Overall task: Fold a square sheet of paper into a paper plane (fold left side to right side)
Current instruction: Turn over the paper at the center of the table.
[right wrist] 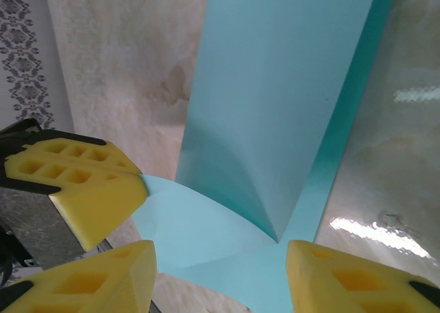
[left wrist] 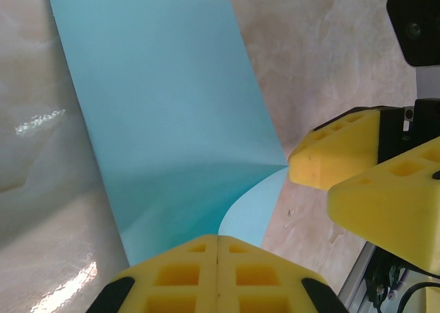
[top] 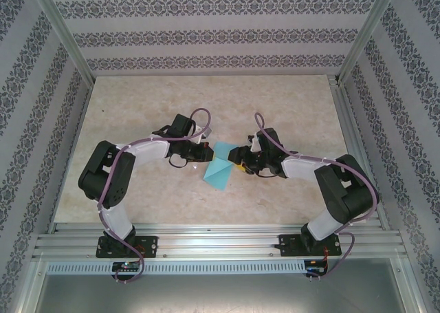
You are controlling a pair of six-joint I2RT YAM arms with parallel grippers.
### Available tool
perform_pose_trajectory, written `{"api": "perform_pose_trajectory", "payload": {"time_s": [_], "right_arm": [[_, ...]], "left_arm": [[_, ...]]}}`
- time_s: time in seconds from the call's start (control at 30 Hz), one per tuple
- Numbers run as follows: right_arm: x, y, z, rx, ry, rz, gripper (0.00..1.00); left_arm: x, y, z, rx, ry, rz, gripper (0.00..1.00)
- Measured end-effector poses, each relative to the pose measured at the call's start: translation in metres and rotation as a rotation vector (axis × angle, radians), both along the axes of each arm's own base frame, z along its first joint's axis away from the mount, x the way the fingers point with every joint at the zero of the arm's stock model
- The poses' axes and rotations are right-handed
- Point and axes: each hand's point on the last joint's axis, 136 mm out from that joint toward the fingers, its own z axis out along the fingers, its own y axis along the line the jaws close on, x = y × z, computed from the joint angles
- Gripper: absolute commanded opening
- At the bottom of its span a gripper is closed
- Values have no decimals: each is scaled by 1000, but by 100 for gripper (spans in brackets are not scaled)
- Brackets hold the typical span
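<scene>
Left wrist view gave us the left gripper (left wrist: 217, 241) with its yellow pads pressed flat together, no gap along the seam. The near edge of the sheet (left wrist: 172, 120) ran straight into them, so we read it as pinched there. From that pinch a broad flap rose away from the camera, bowed, with a paler layer curling out beneath it on the right. The flap's right corner touched the tip of one finger of the right gripper (left wrist: 311, 182), whose two fingers stood apart.

From the right wrist we saw that gripper's own pads (right wrist: 103, 275) held wide, open, with the pale lower layer lying between them and clamped by neither. The raised flap stood above it, its crease coming down to a point just ahead of the right-hand pad. At the left, the other gripper's closed tip met the pale layer's corner.

From the top we saw both grippers facing each other at the middle of the table (top: 289, 106), with the sheet between them and touching both. Each arm bent inward from its base at the near edge.
</scene>
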Motion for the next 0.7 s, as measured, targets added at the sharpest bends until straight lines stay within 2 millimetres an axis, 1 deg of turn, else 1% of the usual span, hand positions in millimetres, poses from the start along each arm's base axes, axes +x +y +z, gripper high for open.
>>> {"api": "perform_pose_trajectory", "payload": {"time_s": [0.2,0.37,0.4,0.5,0.57,0.7], "right_arm": [[8,7,-5,52,22,-26,52],[10,9,-8,67,36,-41,52],[10,9,-9,69,37,-43,51],[8,9,-12,73,50,-49,41],[8,10,-13,82,60,-52,31],[10,12,-12,101,65,-60,14]], "left_arm": [[0,0,0,1,4,4,0],[-1,1,-2,5,9,8,0],[-1,1,-3,6,10,8,0],[-2,2,-4,7,12,8,1],[-2,2,-4,9,11,9,2],[-2,3,-5,13,10,12,8]]}}
